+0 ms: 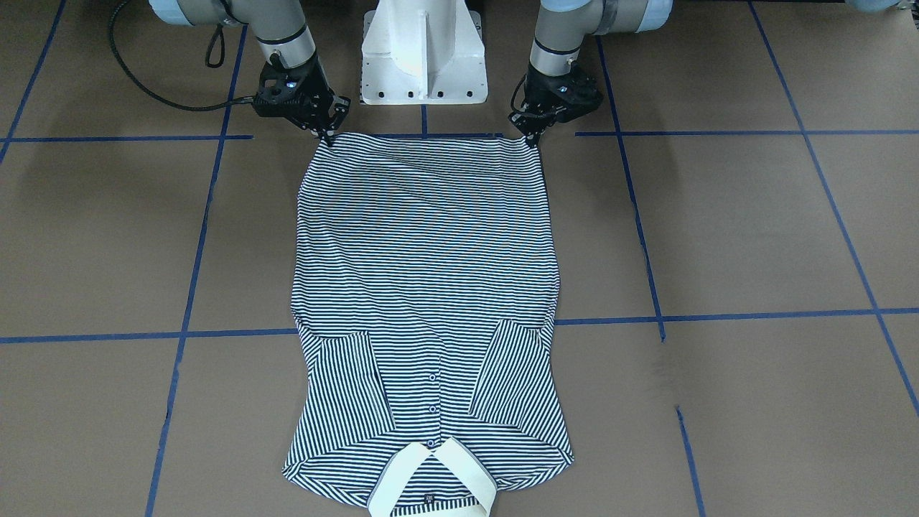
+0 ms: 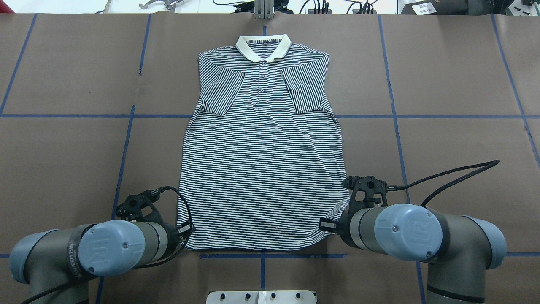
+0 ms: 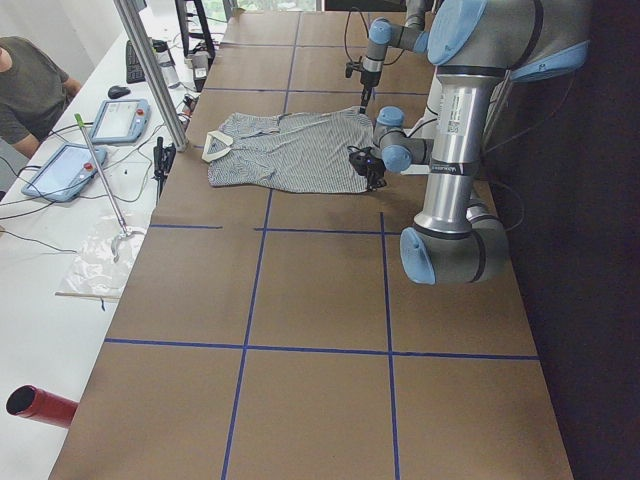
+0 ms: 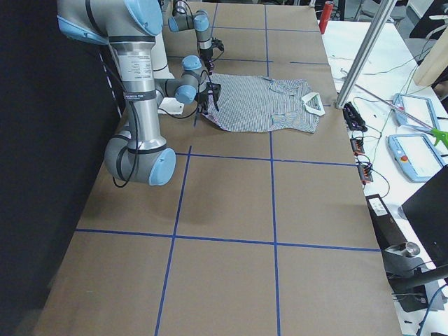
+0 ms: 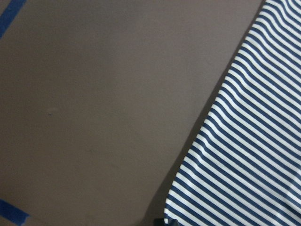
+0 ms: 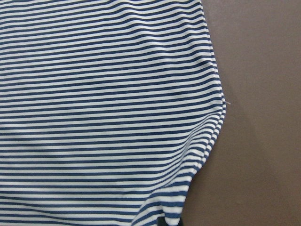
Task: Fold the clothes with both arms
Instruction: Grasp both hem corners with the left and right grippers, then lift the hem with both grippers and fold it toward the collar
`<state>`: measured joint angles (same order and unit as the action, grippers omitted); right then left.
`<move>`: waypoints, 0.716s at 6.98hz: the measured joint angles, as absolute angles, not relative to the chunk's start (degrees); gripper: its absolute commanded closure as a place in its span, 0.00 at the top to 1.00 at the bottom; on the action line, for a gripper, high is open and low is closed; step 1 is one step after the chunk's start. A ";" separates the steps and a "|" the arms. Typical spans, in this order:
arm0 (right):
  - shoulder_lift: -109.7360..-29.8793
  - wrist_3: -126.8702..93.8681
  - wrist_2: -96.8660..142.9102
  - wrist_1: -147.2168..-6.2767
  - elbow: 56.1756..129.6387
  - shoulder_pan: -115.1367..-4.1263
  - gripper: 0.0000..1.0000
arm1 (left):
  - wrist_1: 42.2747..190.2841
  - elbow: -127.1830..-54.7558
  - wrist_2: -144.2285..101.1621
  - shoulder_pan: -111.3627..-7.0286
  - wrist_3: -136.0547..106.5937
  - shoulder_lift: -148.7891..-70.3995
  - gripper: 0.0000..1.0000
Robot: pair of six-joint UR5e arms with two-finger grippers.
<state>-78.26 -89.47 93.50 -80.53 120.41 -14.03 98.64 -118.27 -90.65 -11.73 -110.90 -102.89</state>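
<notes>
Brown table [image 1: 754, 230], blue tape grid [image 1: 718, 316]. We note shirt [image 1: 423, 251] lying flat, hem [image 1: 431, 138] toward white base [image 1: 423, 57], collar [image 1: 459, 467] away from it; left gripper [image 1: 535, 136] and right gripper [image 1: 329, 134] each pinch a hem corner.

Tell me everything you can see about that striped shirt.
The shirt is a soft-looking knit polo with thin navy-and-white stripes, a cream collar and a buttoned placket. It lies flat, front up, on the brown table, with its collar away from the robot. Both short sleeves are folded inward onto the chest. The left gripper and right gripper grip the two hem corners.
</notes>
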 measured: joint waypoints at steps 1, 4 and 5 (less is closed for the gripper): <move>-79.12 -89.36 94.83 -80.52 122.21 -14.17 0.00 | 98.35 -121.06 -90.80 -11.67 -110.85 -102.75 0.00; -86.71 -89.30 99.37 -80.45 131.45 -12.96 0.00 | 90.05 -131.76 -90.92 -6.73 -111.28 -102.47 0.00; -88.70 -89.32 101.39 -80.50 134.13 -12.11 0.00 | 87.66 -133.76 -90.79 -4.41 -111.41 -102.42 0.00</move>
<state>-88.70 -89.32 101.39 -80.50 134.13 -12.11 87.66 -133.76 -90.79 -4.41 -111.41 -102.42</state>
